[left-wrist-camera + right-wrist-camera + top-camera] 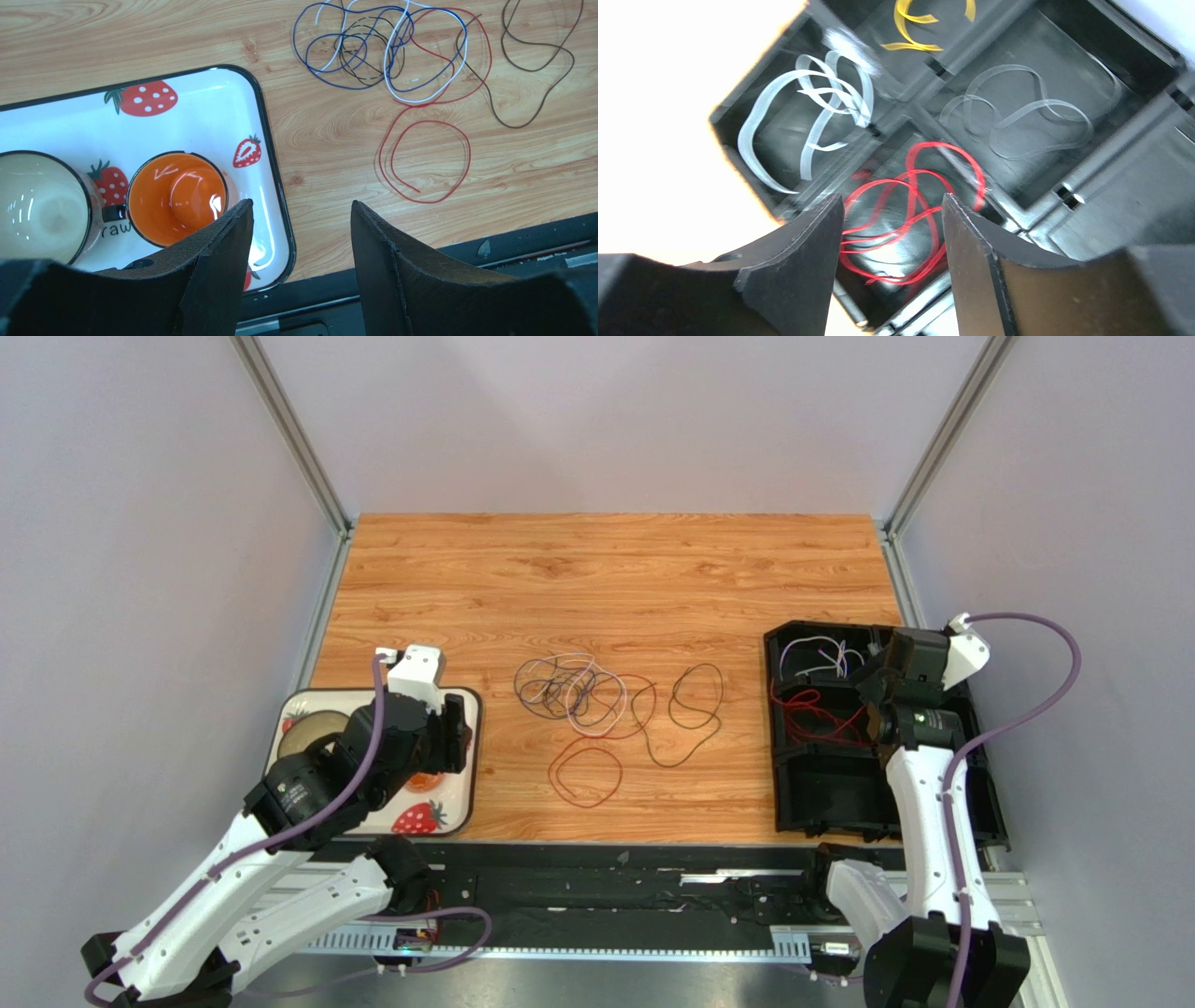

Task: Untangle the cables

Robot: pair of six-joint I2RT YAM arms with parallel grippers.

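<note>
A tangle of thin cables (pixel 572 689) in blue, white, red and dark colours lies mid-table; it shows in the left wrist view as tangled loops (pixel 382 49). A red loop (pixel 584 773) and a dark loop (pixel 690 711) lie beside it. My right gripper (pixel 892 210) hangs open over the black divided tray (pixel 828 798), above a compartment holding red cable (pixel 913 210). Other compartments hold white cable (pixel 808 119), yellow cable (pixel 913 21) and grey cable (pixel 1018 119). Over the strawberry tray (pixel 210 98), my left gripper (pixel 298 217) is open and empty.
An orange cup (pixel 175 196) and a cream cup (pixel 38 210) stand on the strawberry tray at the table's left. A black rail (pixel 631 889) runs along the near edge. Grey walls close in both sides.
</note>
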